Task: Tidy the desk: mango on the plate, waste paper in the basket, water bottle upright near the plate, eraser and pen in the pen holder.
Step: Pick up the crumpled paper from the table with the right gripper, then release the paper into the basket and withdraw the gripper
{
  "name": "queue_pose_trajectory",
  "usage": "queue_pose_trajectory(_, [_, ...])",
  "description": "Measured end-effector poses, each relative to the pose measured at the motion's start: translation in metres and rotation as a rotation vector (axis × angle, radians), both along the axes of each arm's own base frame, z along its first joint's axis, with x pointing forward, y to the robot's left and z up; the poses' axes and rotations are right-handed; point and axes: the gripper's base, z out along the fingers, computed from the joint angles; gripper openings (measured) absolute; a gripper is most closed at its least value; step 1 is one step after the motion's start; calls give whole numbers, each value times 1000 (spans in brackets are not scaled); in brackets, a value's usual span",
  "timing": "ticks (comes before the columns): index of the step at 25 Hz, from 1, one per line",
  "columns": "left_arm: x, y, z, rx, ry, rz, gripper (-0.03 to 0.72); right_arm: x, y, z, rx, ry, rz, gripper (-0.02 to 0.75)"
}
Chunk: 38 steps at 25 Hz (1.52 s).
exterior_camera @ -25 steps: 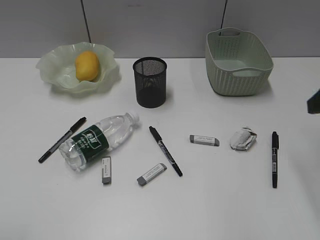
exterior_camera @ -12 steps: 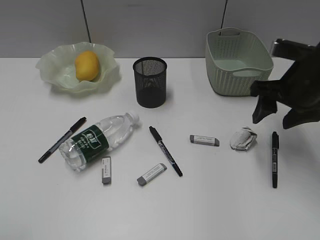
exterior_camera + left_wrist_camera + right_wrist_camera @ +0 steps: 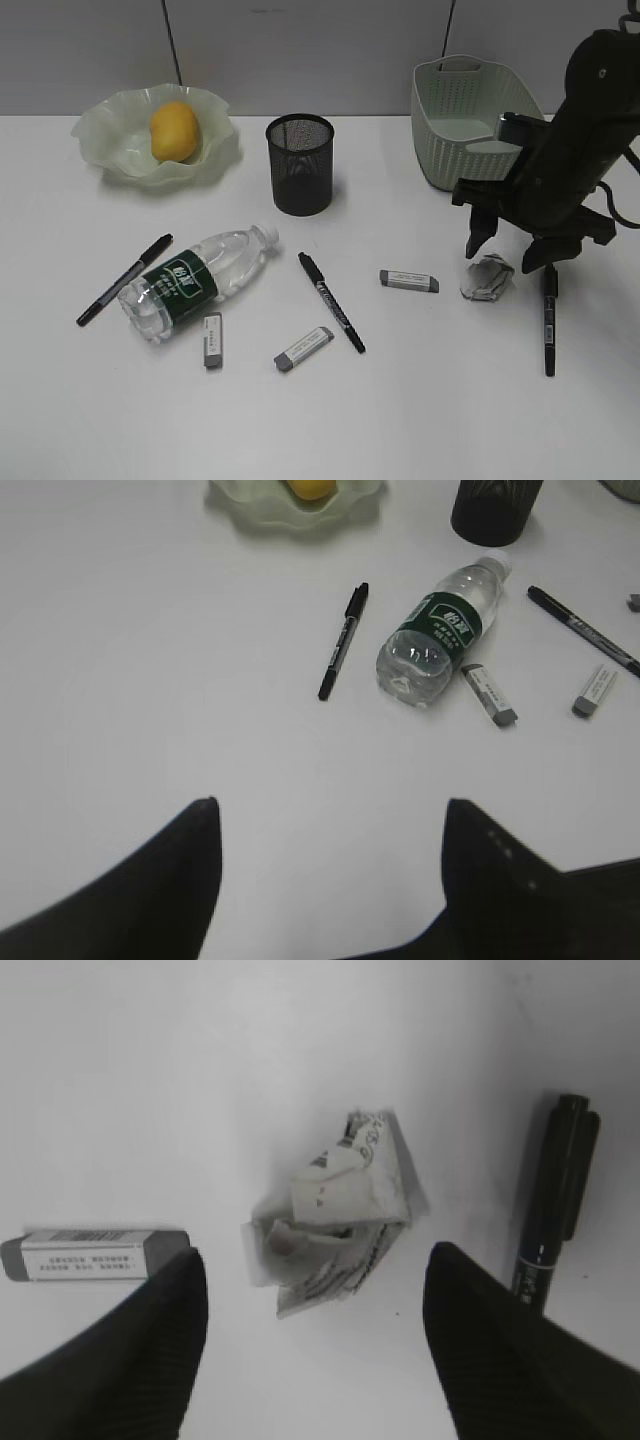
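The mango (image 3: 173, 130) lies in the wavy-rimmed plate (image 3: 100, 140) at the back left. The water bottle (image 3: 195, 280) lies on its side on the desk (image 3: 420, 400). The waste paper (image 3: 487, 278) lies in front of the basket (image 3: 475, 120). My right gripper (image 3: 500, 255) is open just above the paper, with a finger on each side (image 3: 315, 1252) of the wad (image 3: 335, 1210). The pen holder (image 3: 300, 163) stands at the back middle. Three pens (image 3: 331, 301) and three erasers (image 3: 408, 281) lie scattered. My left gripper (image 3: 330, 802) is open and empty over bare desk.
One pen (image 3: 549, 320) lies right of the paper, close to my right finger (image 3: 552, 1210). An eraser (image 3: 95, 1253) lies left of the paper. The left wrist view shows the bottle (image 3: 440, 635), a pen (image 3: 343, 640) and an eraser (image 3: 490, 680) ahead.
My right arm has come in from the right edge, moved left and down, and now hangs open over the waste paper. Nothing on the desk has moved.
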Motion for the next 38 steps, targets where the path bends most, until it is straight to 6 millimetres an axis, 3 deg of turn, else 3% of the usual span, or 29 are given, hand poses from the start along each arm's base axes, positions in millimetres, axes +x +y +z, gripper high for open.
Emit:
queue_pose_trajectory(12, [0,0,0,0,0,0,523,9,2,-36,2,41,-91,521])
queue_pose_trajectory(17, [0,0,0,0,0,0,523,11,2,-38,5,29,-97,416])
queue_pose_trajectory(22, [0,0,0,0,0,0,523,14,3,-35,5,33,-93,223])
queue_pose_trajectory(25, [0,0,0,0,0,0,523,19,5,-27,0,46,-62,185])
queue_pose_trajectory(30, [0,0,0,0,0,0,523,32,10,6,-9,46,54,175])
queue_pose_trajectory(38, [0,0,0,0,0,0,523,71,20,107,14,-191,174,173])
